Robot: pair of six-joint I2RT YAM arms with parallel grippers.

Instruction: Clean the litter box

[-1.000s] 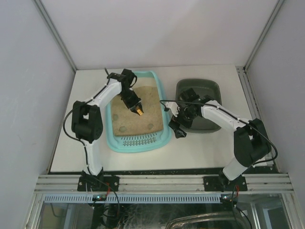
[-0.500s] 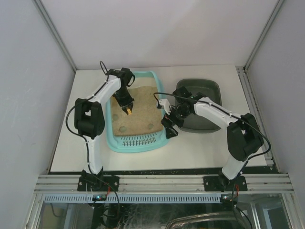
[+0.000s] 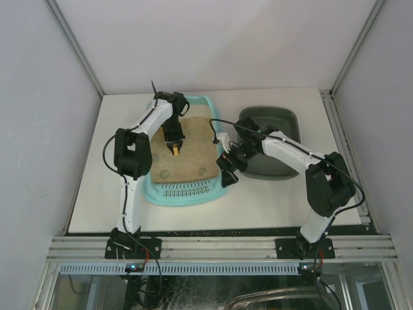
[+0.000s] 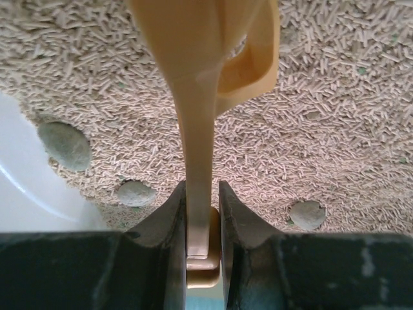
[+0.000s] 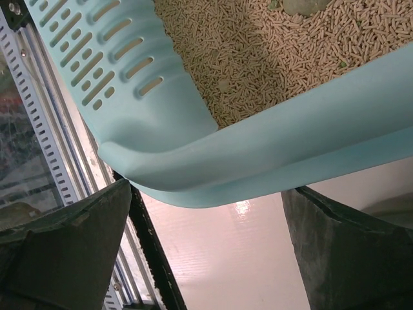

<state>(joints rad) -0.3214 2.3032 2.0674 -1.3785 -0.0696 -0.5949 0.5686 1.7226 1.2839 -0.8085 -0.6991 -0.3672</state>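
Litter box [image 3: 187, 192]: on the counter [image 3: 271, 200], left of the dark grey tray [image 3: 284, 119]; scooping not yet begun.
The right fingers [image 5: 71, 245], spread wide, bracket the box's near right rim, probably to steady it. Left fingers [image 4: 171, 219] clamp the scoop [image 4: 200, 77] handle. The left wrist view shows three grey-green clumps [image 4: 64, 145] among the pellets.
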